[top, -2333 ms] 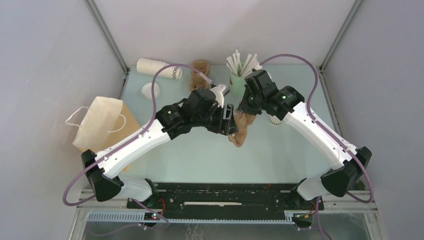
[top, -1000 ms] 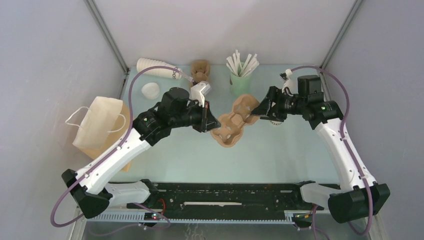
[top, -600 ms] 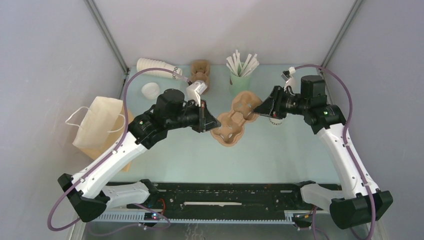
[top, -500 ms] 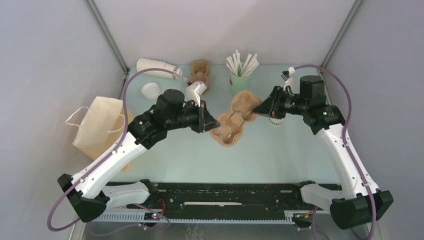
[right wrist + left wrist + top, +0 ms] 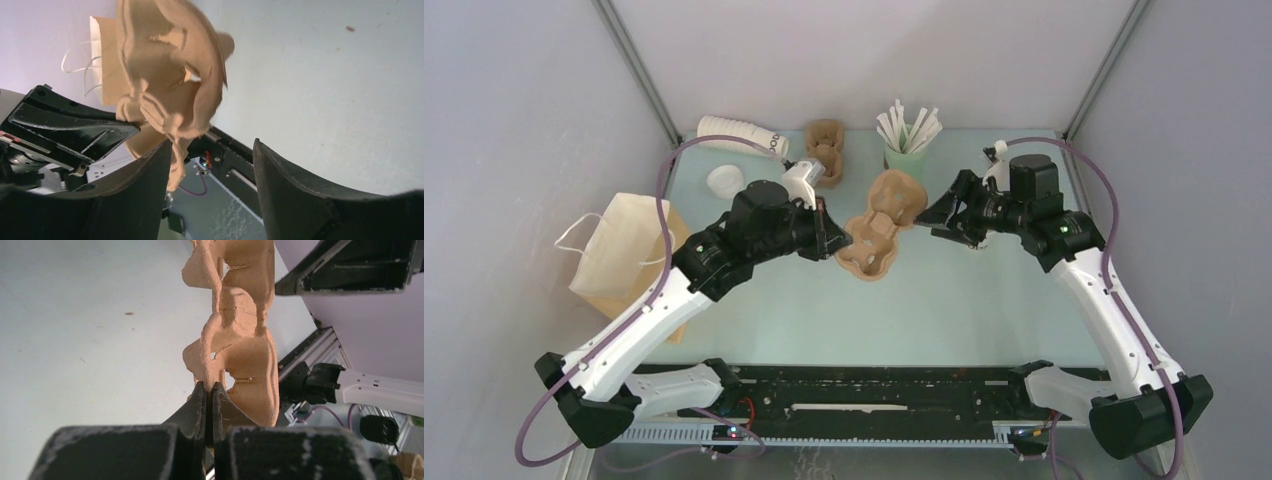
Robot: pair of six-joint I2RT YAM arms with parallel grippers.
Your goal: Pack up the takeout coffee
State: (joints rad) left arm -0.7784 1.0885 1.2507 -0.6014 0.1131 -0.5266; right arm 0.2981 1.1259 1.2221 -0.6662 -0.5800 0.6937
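My left gripper [image 5: 842, 243] is shut on the near edge of a brown moulded cup carrier [image 5: 879, 213] and holds it off the table. In the left wrist view the fingers [image 5: 209, 390] pinch a thin rim of the carrier [image 5: 245, 340]. My right gripper [image 5: 927, 215] stands open just right of the carrier's far end. In the right wrist view the carrier [image 5: 170, 75] hangs at the upper left, its lower tip beside the left finger [image 5: 145, 185]. The white round lid [image 5: 724, 180] lies at the back left. The right arm hides the takeout coffee cup.
A stack of nested white cups [image 5: 742, 137] lies at the back left beside a second brown carrier [image 5: 824, 152]. A pale green cup of white sticks [image 5: 906, 152] stands at the back centre. A paper bag [image 5: 624, 245] stands at the table's left edge.
My right gripper has come off the carrier's right end and stands open. The left gripper has carried the carrier a little to the left and toward the back.
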